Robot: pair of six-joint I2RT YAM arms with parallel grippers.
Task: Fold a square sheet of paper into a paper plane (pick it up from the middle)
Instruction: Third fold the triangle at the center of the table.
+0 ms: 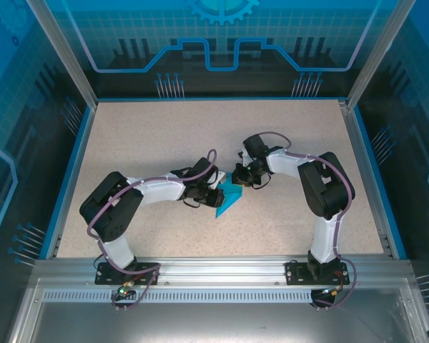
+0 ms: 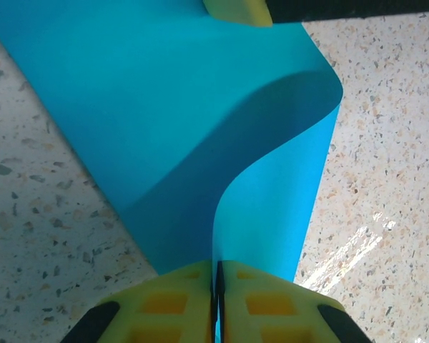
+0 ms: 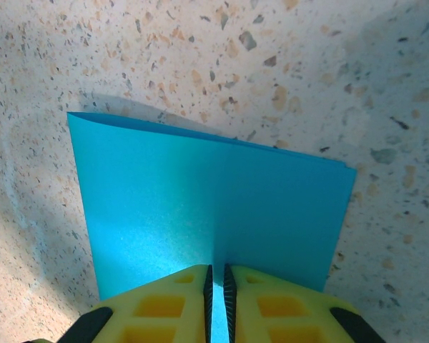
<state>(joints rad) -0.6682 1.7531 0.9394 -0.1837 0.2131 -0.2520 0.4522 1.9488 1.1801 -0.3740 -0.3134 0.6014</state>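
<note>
The square sheet of paper [image 1: 229, 201] is teal-blue and lies partly folded at the table's middle, with a pointed corner toward the near side. My left gripper [image 1: 213, 196] is shut on its left edge. In the left wrist view the sheet [image 2: 164, 107] curls up in an S-bend from the pinched jaws [image 2: 218, 286]. My right gripper [image 1: 241, 179] is slightly open at the sheet's far right part. In the right wrist view the paper [image 3: 214, 193] is doubled over, its layers running into the jaws [image 3: 217, 286]. A paper plane is out of view.
The speckled beige table [image 1: 143, 143] is ringed by a blue rim and aluminium frame posts [image 1: 61, 50]. A yellow fingertip of the right gripper [image 2: 236, 10] shows at the top of the left wrist view. Both arms bend inward toward the centre.
</note>
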